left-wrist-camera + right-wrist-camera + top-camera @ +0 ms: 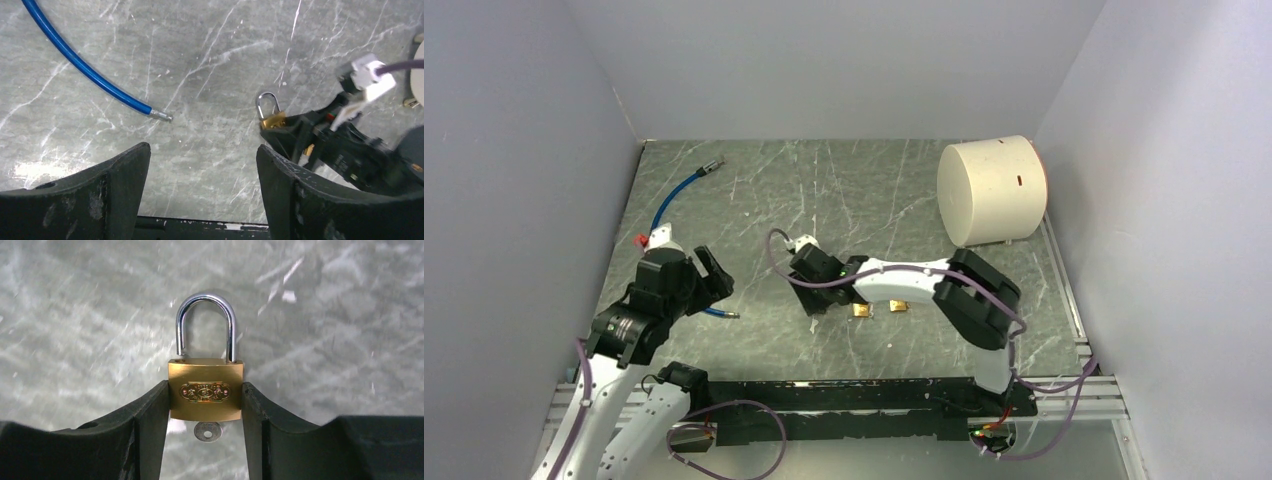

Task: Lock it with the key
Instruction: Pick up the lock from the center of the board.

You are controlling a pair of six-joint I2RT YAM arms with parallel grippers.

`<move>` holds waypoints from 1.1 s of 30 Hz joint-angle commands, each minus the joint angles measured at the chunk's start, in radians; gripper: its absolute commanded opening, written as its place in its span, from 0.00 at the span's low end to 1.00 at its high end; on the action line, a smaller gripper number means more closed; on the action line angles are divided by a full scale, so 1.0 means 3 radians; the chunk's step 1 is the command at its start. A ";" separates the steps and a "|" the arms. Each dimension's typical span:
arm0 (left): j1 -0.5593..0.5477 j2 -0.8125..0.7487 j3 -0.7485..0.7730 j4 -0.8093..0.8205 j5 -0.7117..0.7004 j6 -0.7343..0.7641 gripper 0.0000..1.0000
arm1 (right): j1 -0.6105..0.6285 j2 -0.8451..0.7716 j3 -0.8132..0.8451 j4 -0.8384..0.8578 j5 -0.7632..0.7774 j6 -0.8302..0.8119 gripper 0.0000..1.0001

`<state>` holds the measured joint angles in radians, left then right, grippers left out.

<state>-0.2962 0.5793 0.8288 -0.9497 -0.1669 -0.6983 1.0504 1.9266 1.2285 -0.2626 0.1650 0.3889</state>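
A brass padlock (206, 390) is clamped by its sides between the fingers of my right gripper (205, 396), which is shut on it. Its steel shackle (205, 322) is raised, the left leg out of the body. The key (207, 431) sticks out of the lock's underside; only its round head shows. In the left wrist view the padlock (272, 119) sits at the tip of the right gripper (287, 132). My left gripper (202, 152) hangs open over bare table, to the left of the lock. In the top view the left gripper (709, 275) and right gripper (809, 290) face each other.
A blue cable (674, 195) curves across the left of the table, its metal tip (162, 115) close to the left gripper. A big white cylinder (991, 190) lies at the back right. Two small brass pieces (879, 308) lie under the right arm. Grey walls enclose the table.
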 commanded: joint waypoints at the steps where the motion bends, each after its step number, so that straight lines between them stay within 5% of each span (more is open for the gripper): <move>1: 0.0001 0.0210 -0.0033 0.0182 0.0232 0.0003 0.81 | -0.0003 -0.0619 -0.0193 0.0422 -0.0346 0.0276 0.00; 22: 0.0113 0.1028 -0.0549 0.2330 0.3114 -0.0239 0.73 | 0.0002 -0.2330 -0.1308 0.1103 -0.0996 0.0479 0.00; 33: 0.0113 0.1511 -0.0752 0.3081 0.3756 -0.0555 0.57 | 0.0001 -0.2395 -0.1197 0.0901 -0.0953 0.0401 0.00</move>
<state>-0.2657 1.0077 0.6056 -0.1722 0.8452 -0.8124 1.0504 1.2411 0.8223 -0.0467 -0.1177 0.5198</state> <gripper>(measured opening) 0.593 0.524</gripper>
